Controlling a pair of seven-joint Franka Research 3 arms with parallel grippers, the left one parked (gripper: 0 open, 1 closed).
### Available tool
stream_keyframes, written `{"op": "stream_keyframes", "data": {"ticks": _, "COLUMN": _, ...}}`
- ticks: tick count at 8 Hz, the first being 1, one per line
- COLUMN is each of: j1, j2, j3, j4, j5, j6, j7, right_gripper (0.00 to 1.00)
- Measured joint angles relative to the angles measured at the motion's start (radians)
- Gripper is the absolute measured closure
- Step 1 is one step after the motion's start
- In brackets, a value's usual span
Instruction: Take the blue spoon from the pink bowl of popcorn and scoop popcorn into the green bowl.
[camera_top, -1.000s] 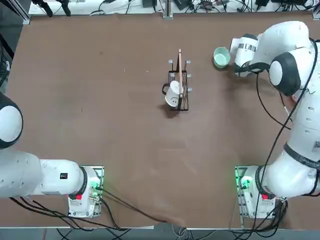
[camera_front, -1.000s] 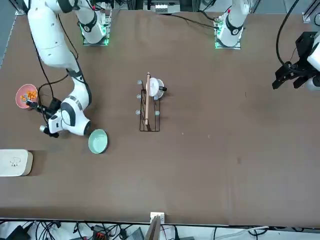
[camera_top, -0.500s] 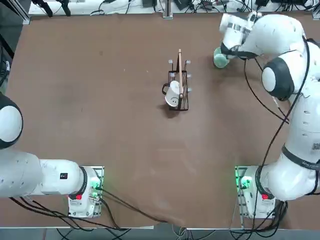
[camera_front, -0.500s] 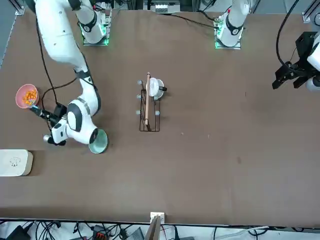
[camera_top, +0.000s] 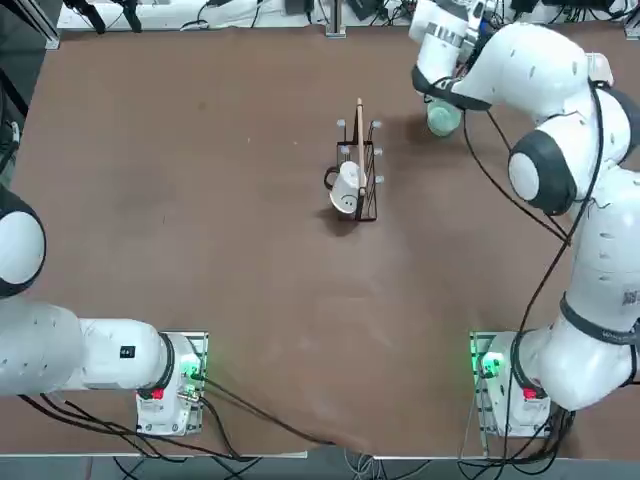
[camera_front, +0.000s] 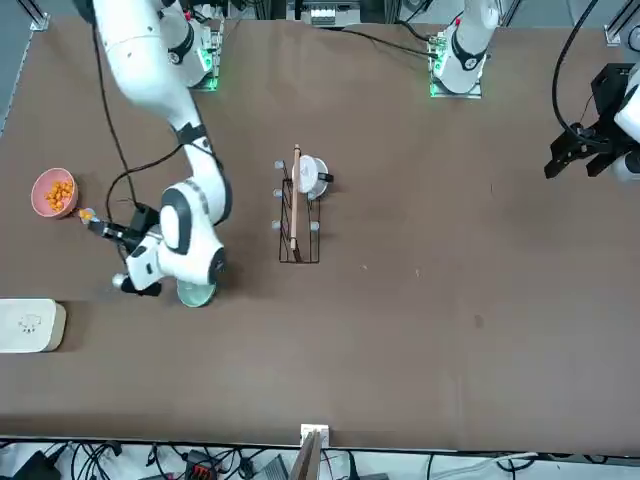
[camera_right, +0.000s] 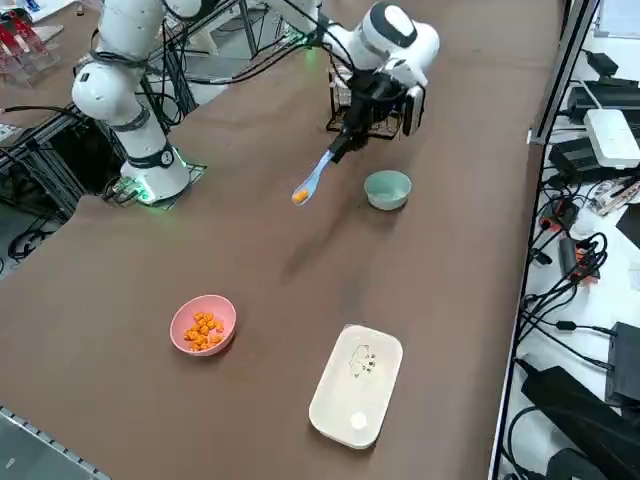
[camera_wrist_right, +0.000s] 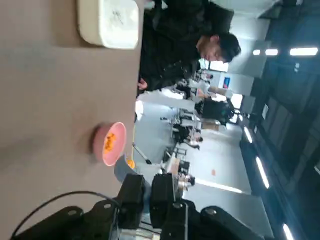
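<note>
The right pincer (camera_right: 347, 135) is gripping the small light-blue plastic spoon (camera_right: 314, 180), carrying orange popcorn (camera_right: 299, 196) near the mint-green bowl (camera_right: 387, 188).

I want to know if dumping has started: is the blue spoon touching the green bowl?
Apart. In the right side view the blue spoon, clamped in the right gripper, hangs in the air beside the green bowl, with bare table between them.

The working right arm (camera_top: 560, 90) is built of glossy white, rounded shells with dark grey bands at the joints. A thin black cable (camera_top: 545, 290) loops loosely along its length. Its base (camera_top: 500, 385) shows a green glowing light and a red patch, bolted to a metal plate. The pincer (camera_right: 345, 140) is black.
</note>
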Motion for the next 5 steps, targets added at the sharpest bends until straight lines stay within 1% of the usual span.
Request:
{"op": "stream_keyframes", "data": {"ticks": 2, "j1": 0.082, "j2": 0.021, "j3": 0.001, "j4": 0.060, "j5": 0.011, "j6": 0.002, "j7": 0.000, "right_gripper": 0.89}}
{"op": "stream_keyframes", "data": {"ticks": 4, "j1": 0.161, "j2": 0.085, "j3": 0.002, "j4": 0.161, "j5": 0.012, "j6": 0.008, "j7": 0.000, "right_gripper": 0.89}}
{"op": "stream_keyframes", "data": {"ticks": 5, "j1": 0.185, "j2": 0.120, "j3": 0.001, "j4": 0.200, "j5": 0.013, "j6": 0.024, "j7": 0.000, "right_gripper": 0.89}}
